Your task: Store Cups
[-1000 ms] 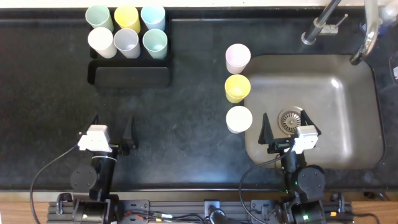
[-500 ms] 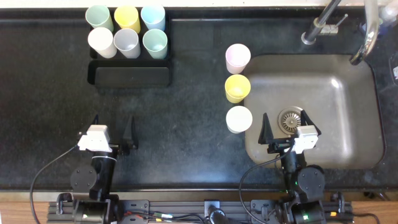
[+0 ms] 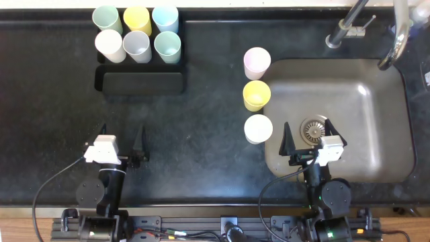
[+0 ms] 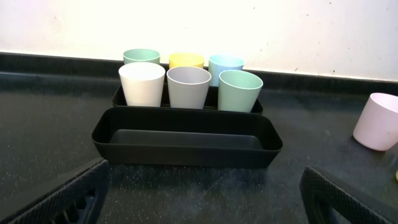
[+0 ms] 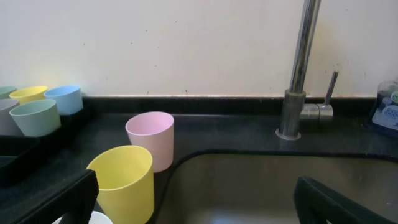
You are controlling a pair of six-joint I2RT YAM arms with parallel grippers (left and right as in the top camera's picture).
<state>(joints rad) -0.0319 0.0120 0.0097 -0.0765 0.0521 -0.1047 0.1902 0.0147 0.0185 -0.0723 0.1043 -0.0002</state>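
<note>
Since the three loose cups look like thin-walled plastic tumblers, I judge them light, stiff enough to pinch, smooth-sided and unlikely to break, but easy to tip with a sideways nudge. All stand upright, mouths up, in a line on the tabletop (image 3: 201,134) along the sink (image 3: 363,101) rim: pink cup (image 3: 256,62) farthest from the arms, yellow cup (image 3: 256,94) in the middle, white cup (image 3: 258,128) nearest the right end effector (image 3: 308,138). Walls taper wider toward the mouth, so a hold at the lip, one finger inside and one outside, seems safest; a squeeze across the body may flex it. Neighbours stand close, so clearance is tight. Empty black tray (image 4: 186,155) sits well apart to the left, with six stored cups (image 3: 138,46) just behind it. Right end effector: jaws spread, nothing between, over the sink's near edge. Left end effector (image 3: 121,138): jaws spread, empty, facing the tray.
</note>
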